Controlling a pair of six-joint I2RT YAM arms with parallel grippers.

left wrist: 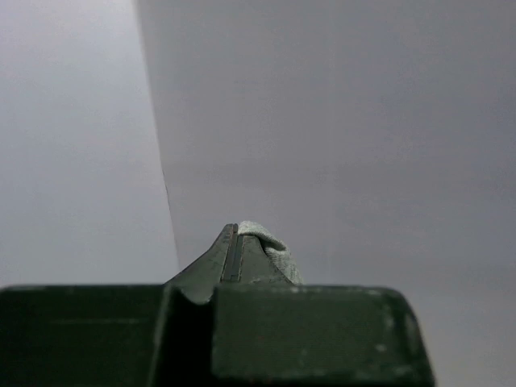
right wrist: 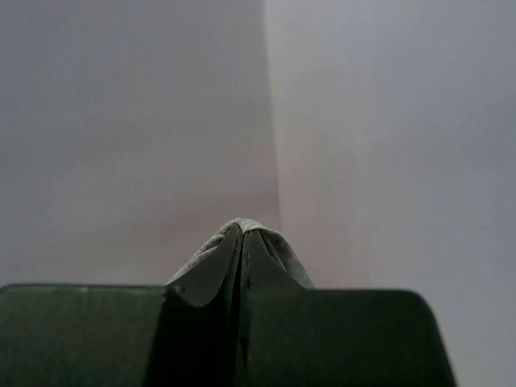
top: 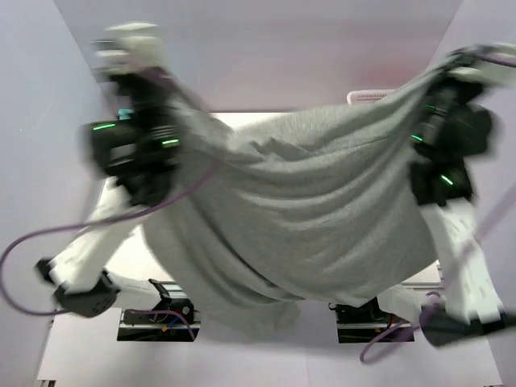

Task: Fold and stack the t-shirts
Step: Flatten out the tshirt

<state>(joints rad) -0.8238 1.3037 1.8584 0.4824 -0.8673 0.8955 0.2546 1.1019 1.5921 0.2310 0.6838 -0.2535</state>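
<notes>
Step in hand: spreading out the grey t-shirt (top: 306,210) before the first fold. Both arms are raised high and the shirt is stretched between them in mid-air, sagging in the middle, with its lower edge hanging over the near side of the counter (top: 242,121). The left pincer (left wrist: 232,234) is fully closed on a small bunch of grey cloth, which pokes out at the fingertips. The right pincer (right wrist: 242,232) is the same, clamped tight on a fold of the fabric. The top view is motion-blurred, so I can't tell exactly which parts of the shirt are pinched; it looks like two corners or the shoulders. A sliver of white basket (top: 369,97) shows behind the shirt on the far right. Only a bit of a teal shirt is visible by the left arm, as the cloth blocks most of the counter. My read on the next move: lower both arms together, keep tension across the span, drag the hanging edge onto the counter and lay it flat without wrinkles, then release. Risk: uneven lowering bunches the cloth.
</notes>
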